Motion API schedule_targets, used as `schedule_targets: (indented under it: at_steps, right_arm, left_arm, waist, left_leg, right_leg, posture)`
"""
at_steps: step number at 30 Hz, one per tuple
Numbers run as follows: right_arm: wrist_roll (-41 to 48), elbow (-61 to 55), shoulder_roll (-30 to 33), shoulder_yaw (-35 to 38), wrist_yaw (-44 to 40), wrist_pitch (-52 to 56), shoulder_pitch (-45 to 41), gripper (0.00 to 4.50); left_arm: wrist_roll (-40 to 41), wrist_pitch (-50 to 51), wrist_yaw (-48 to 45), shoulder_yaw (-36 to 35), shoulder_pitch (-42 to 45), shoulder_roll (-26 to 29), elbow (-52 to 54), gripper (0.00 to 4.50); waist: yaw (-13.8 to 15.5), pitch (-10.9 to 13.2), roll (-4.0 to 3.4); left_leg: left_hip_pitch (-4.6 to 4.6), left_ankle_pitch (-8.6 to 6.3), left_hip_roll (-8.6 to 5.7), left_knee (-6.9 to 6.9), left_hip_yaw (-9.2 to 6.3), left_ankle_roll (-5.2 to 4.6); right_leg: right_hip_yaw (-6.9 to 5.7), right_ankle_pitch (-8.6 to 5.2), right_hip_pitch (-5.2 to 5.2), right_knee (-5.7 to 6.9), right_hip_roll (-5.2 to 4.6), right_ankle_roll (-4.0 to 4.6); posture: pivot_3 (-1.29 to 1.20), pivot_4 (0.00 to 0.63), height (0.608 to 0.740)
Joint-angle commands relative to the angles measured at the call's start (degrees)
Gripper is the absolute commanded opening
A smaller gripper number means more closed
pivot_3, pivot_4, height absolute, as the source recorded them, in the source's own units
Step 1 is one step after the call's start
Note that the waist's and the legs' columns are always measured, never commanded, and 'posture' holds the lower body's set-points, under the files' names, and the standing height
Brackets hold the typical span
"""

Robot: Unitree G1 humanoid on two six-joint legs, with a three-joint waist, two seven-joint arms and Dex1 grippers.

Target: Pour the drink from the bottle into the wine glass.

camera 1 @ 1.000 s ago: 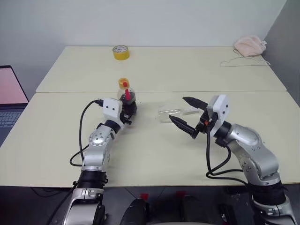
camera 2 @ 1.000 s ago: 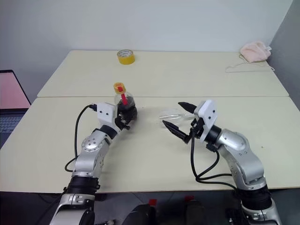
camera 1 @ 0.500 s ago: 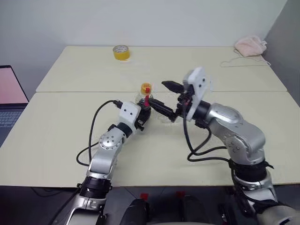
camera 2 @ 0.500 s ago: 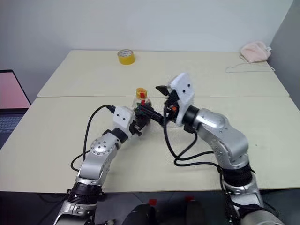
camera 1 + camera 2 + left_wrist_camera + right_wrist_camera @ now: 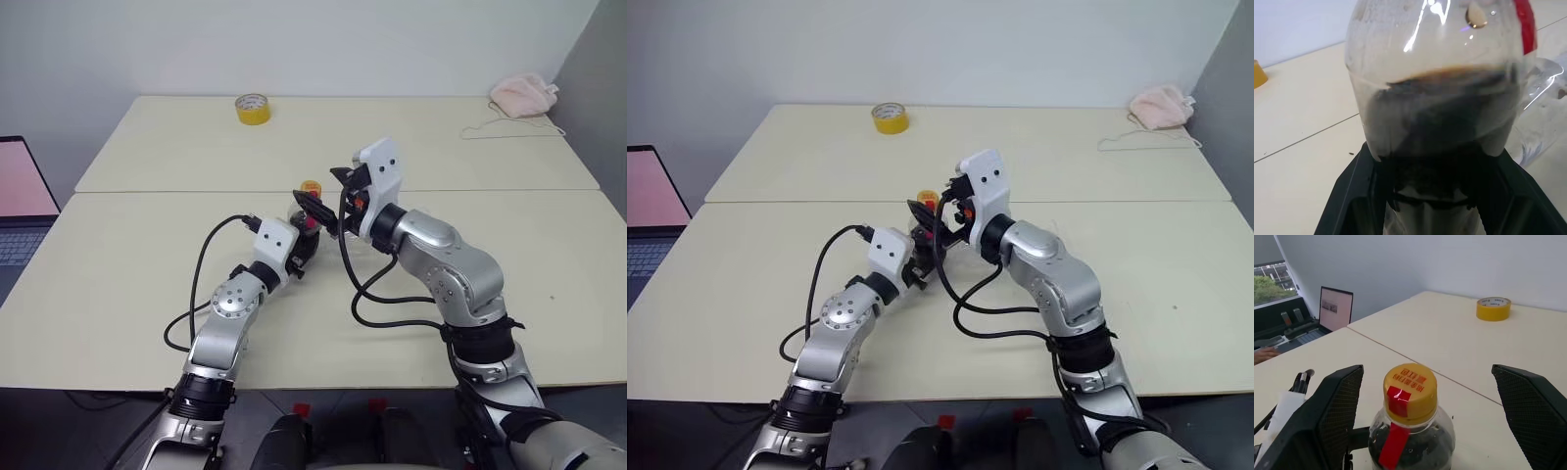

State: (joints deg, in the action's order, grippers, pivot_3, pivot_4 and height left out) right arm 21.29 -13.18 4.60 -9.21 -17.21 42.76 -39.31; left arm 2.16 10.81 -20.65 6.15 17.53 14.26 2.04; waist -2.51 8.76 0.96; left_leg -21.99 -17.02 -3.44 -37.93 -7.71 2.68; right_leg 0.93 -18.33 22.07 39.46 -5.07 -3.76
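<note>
- The small squat clear plastic bottle (image 5: 1410,431) with the yellow-orange cap (image 5: 1409,390) and red label strip stands upright, clamped at its lower body by the left gripper (image 5: 1430,196); the dark brown drink (image 5: 1440,117) fills about half of it.
- A second ago the right gripper (image 5: 1430,396) was beside the clear wine glass (image 5: 1542,103), which lies on the cream table (image 5: 118,284); now it has swung over to the bottle, and the left arm has brought the bottle toward it.
- I judge that uncapping comes next; the cap is still on.
- The right gripper's black fingers (image 5: 1334,406) stand wide apart, one on each side of the cap, touching nothing.
- The glass lies just beyond the left gripper and must still be set upright.
</note>
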Motion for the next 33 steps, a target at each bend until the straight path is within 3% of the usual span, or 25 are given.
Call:
schedule_targets:
  at_steps: [1, 5, 8, 14, 16, 24, 33]
  right_arm:
    - [-0.4, -1.2, -0.6, 0.7, 0.2, -1.6, -1.2, 4.5]
    - [-0.6, -1.4, -0.5, 0.0, -0.6, -1.1, -0.7, 4.5]
    - [-0.7, -1.7, -0.5, -0.6, -0.8, -0.7, -0.4, 3.88]
    - [-1.0, -1.7, -0.3, -1.0, -0.9, -0.5, -0.2, 1.67]
    - [-1.2, -1.7, -0.1, -1.1, -1.1, -0.4, -0.2, 1.21]
    - [-2.4, -0.1, 3.0, -2.2, -5.9, -2.9, -0.4, 1.22]
    - [-3.7, 16.1, 11.6, -2.8, -26.8, -21.4, -6.1, 1.22]
  left_arm:
    - [-0.2, -1.0, 0.2, -0.2, 0.4, -0.1, 3.8, 1.99]
    - [-0.2, -1.1, 0.1, -0.3, 0.7, 0.2, 3.5, 1.94]
    - [-0.3, -1.1, 0.2, -0.4, 0.8, 0.2, 3.6, 1.94]
    - [-0.4, -1.2, 0.3, -0.4, 1.0, 0.2, 3.5, 1.94]
    - [-0.4, -1.2, 0.4, -0.4, 1.0, 0.2, 3.6, 1.94]
    - [0.4, -0.5, 0.5, -1.4, 0.3, 0.1, 4.2, 1.35]
    - [2.8, 1.0, -0.3, -2.8, -1.0, 0.4, 6.7, 1.13]
  waist:
    - [-0.1, 0.0, 0.0]
    - [-0.2, 0.0, 0.0]
    - [-0.3, 0.0, 0.0]
    - [-0.4, 0.0, 0.0]
    - [-0.4, 0.0, 0.0]
    - [-0.4, 0.0, 0.0]
    - [-0.6, 0.0, 0.0]
  left_leg:
    - [0.0, 0.0, 0.0, 0.0, 0.0, 0.0]
    - [-0.01, 0.0, 0.0, 0.0, -0.01, 0.0]
    - [0.0, 0.0, 0.0, 0.01, 0.0, 0.0]
    - [-0.02, 0.0, 0.0, 0.02, -0.01, 0.0]
    - [-0.01, 0.0, 0.01, 0.02, -0.01, 0.0]
    - [-0.02, 0.0, 0.0, 0.02, -0.01, 0.0]
    - [-0.03, 0.0, 0.01, 0.01, 0.01, 0.0]
  right_leg:
    - [0.0, 0.0, 0.0, 0.0, 0.0, 0.0]
    - [0.0, 0.0, 0.01, 0.01, 0.0, 0.0]
    - [0.0, 0.0, 0.02, 0.02, 0.0, 0.0]
    - [0.0, 0.0, 0.04, 0.03, 0.0, 0.0]
    - [0.0, 0.0, 0.04, 0.03, 0.0, 0.0]
    - [0.0, 0.0, 0.05, 0.03, 0.0, 0.0]
    - [-0.01, 0.0, 0.03, 0.01, 0.01, 0.0]
  posture:
    - [0.0, 0.15, 0.74]
    - [0.0, 0.15, 0.74]
    - [0.0, 0.15, 0.74]
    - [0.0, 0.15, 0.74]
    - [0.0, 0.15, 0.74]
    - [0.0, 0.15, 0.74]
    - [0.0, 0.15, 0.74]
